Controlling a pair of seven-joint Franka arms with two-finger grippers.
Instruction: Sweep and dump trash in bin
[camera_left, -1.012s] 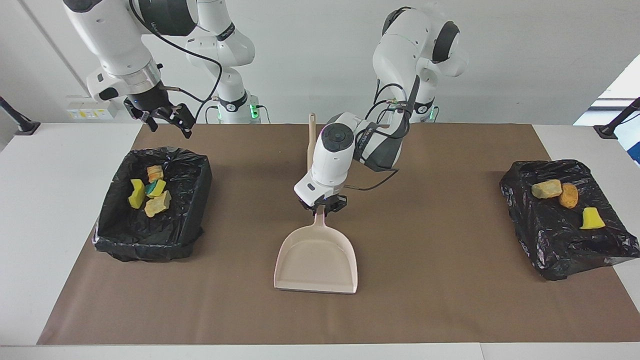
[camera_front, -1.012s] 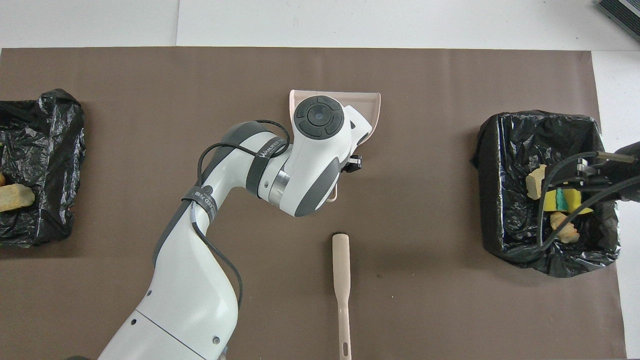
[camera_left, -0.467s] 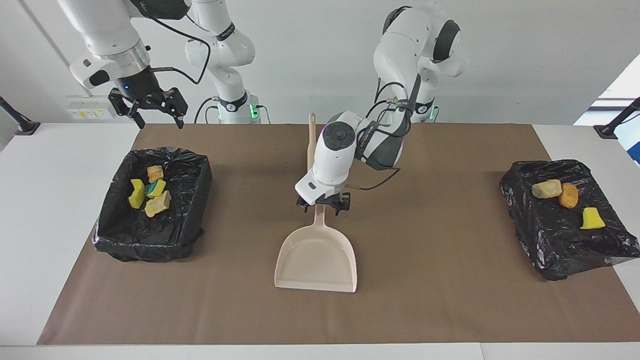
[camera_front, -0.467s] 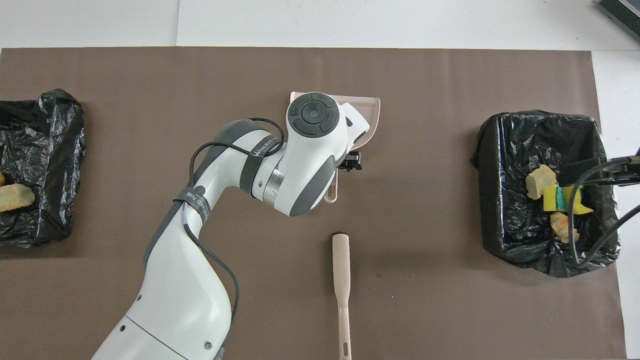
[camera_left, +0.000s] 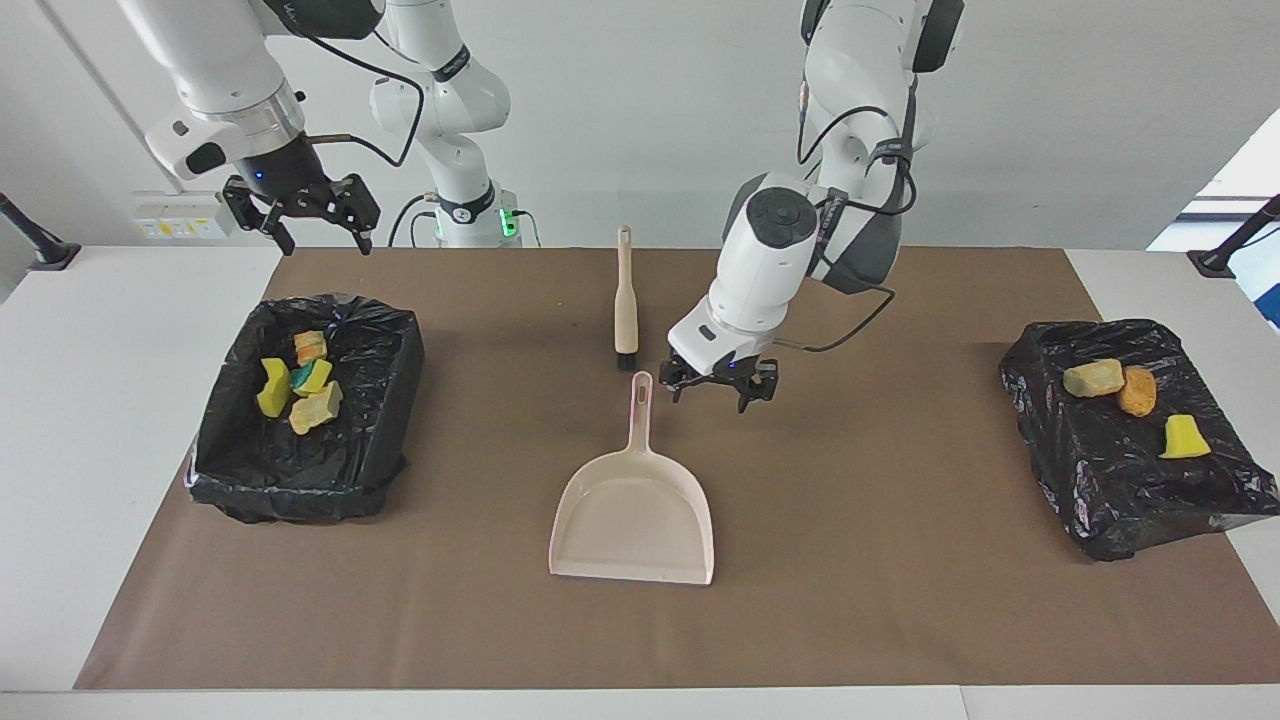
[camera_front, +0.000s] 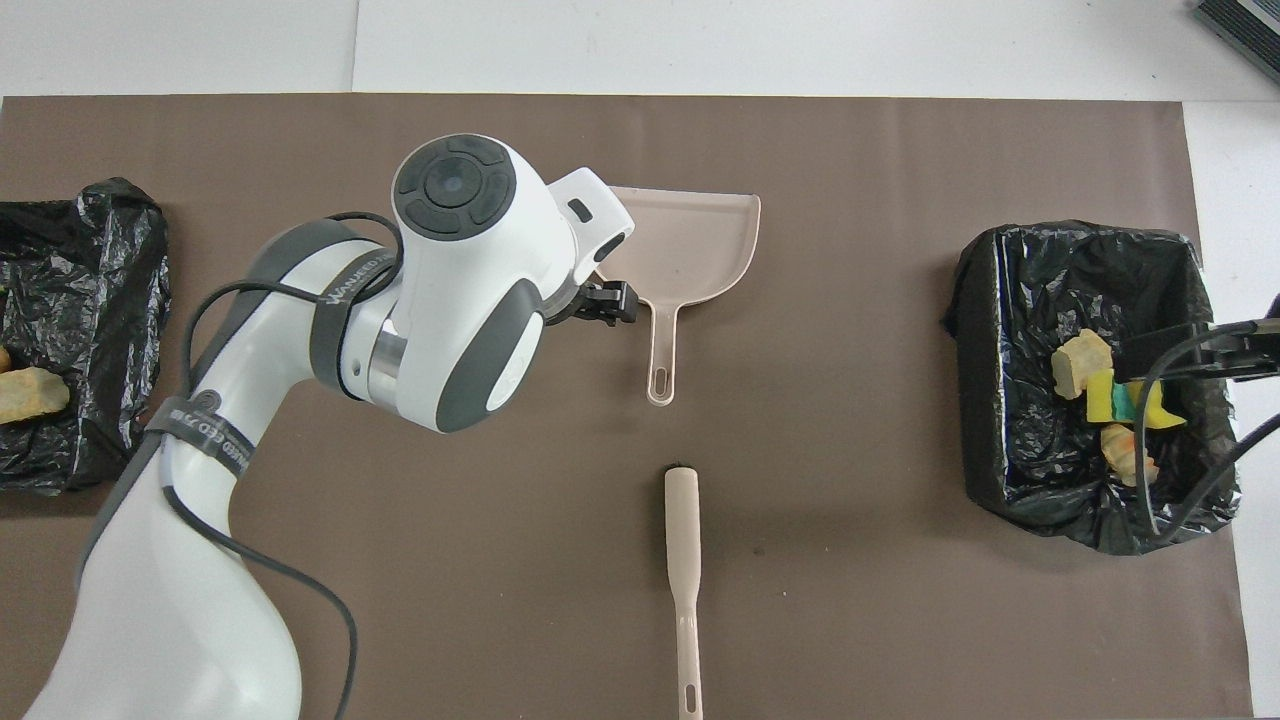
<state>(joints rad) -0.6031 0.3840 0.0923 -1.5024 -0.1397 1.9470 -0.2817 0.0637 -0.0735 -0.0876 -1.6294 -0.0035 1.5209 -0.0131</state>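
Several trash scraps (camera_left: 314, 407), yellow and tan, lie in the black-lined bin (camera_left: 398, 390) at the right arm's end; they also show in the overhead view (camera_front: 1080, 362). Three more scraps (camera_left: 1094, 378) lie on a crumpled black bag (camera_left: 1120, 490) at the left arm's end. The beige dustpan (camera_left: 634, 515) lies flat mid-table, its handle toward the robots, and nothing holds it. The beige brush (camera_left: 626, 300) lies nearer to the robots than the dustpan. My left gripper (camera_left: 716, 388) is open and empty, raised well above the mat beside the dustpan handle. My right gripper (camera_left: 304, 215) is open and empty, raised over the table's edge by the bin.
A brown mat (camera_left: 900, 560) covers the table, with white table (camera_left: 100, 420) at both ends. In the overhead view the left arm covers part of the dustpan (camera_front: 700, 235); the brush (camera_front: 682, 540), the bin (camera_front: 975, 300) and the bag (camera_front: 90, 300) also show.
My left gripper opened, let go of the dustpan handle and moved toward the left arm's end. My right gripper barely moved.
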